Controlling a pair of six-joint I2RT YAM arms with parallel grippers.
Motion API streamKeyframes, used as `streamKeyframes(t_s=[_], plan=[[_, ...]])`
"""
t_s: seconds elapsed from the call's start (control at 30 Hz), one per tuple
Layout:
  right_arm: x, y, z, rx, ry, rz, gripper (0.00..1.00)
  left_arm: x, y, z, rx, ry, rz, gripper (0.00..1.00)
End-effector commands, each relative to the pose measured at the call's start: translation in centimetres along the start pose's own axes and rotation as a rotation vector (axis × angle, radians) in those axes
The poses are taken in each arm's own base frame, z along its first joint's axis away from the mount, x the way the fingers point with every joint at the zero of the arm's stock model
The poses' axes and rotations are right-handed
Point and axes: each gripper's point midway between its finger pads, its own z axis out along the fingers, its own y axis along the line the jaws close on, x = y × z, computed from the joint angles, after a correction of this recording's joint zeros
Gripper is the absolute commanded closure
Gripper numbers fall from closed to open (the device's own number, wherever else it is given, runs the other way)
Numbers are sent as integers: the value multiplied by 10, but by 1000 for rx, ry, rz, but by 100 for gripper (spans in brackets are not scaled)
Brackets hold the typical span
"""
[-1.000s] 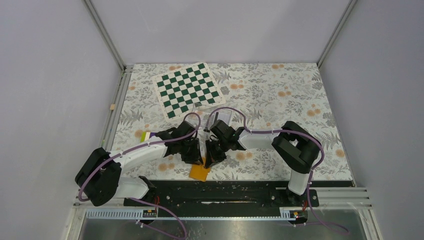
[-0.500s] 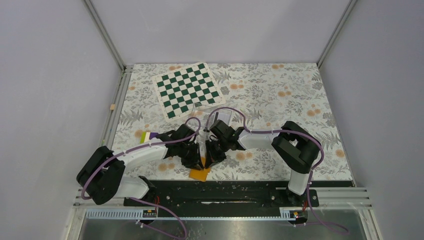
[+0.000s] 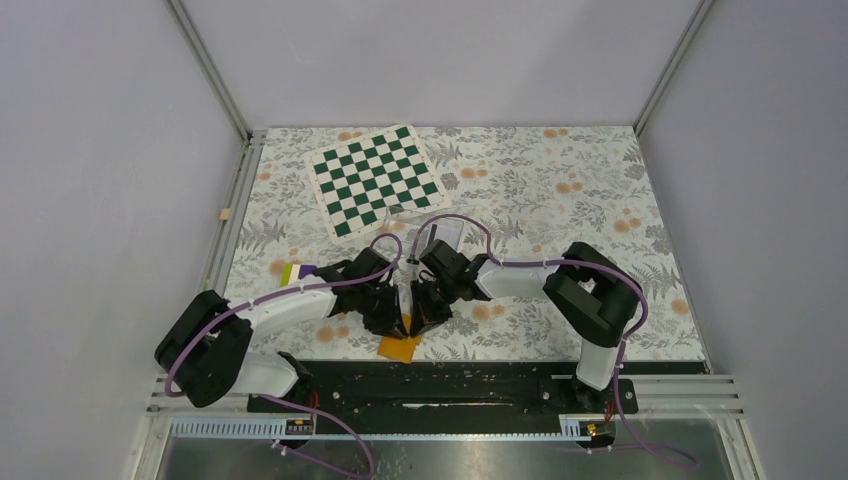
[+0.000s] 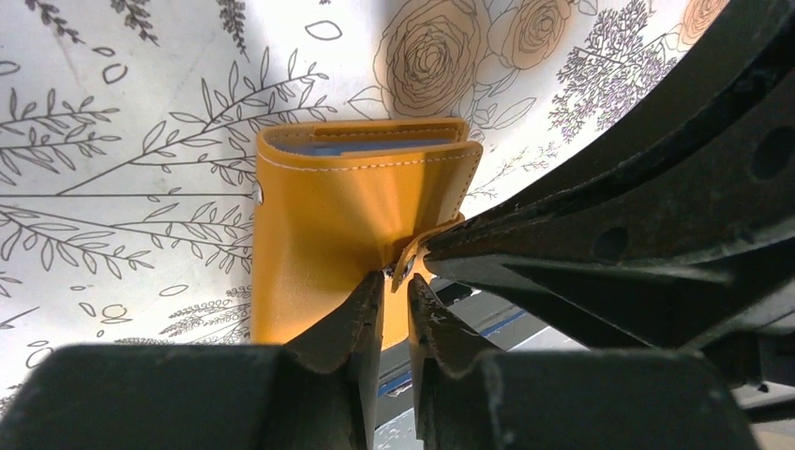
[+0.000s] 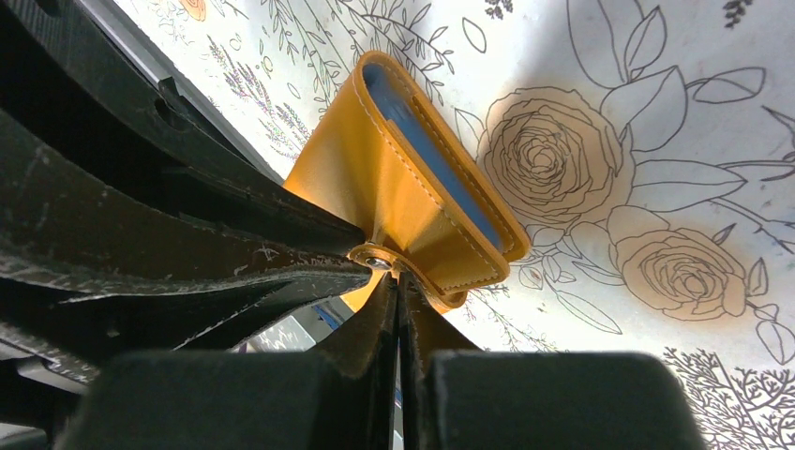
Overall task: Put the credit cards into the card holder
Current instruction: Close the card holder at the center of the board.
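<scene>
The card holder (image 4: 347,206) is held at the near edge of the bench (image 3: 560,200), the left gripper (image 4: 394,291) still closing beside it, the snap tab clamped by the right gripper (image 5: 396,291); a thin flap could be slipped free by uneven pulling.

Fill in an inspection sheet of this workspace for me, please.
Surface: floral table cover, lying flat.
Job's things: orange card holder, partly open, blue inside, at the near edge; no card identified for certain.
Clutter: chessboard far left; clear box behind the arms; yellow-and-purple flat pieces; small tan bit by the left rail.
Grippers: left gripper slightly open, closing by the holder's snap tab; right gripper shut on its snap tab.
Cables: purple cables along both arms.
Surroundings: grey walls, metal frame posts.
</scene>
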Motion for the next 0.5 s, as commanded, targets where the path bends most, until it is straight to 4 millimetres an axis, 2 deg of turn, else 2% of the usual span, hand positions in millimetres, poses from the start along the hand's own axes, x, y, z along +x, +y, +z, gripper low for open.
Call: streamKeyframes(t_s=[0.0,0.1,0.27,0.4,0.47], plan=[[4,-2,5,24,20,-20,100,-17,-6,4,19,-58,9,85],[5,-1,5,19,22,-20,100,-17,-8,5,31,-55,7,86],[3,3,3,8,13,-24,100,-16,-6,7,28,-49,6,100],[0,9,-1,-9,-7,-27,100,-17,-2,1,-7,-57,14,100],[-2,15,-5,-25,-23,-35,96,-18,-2,-5,-22,-68,26,100]])
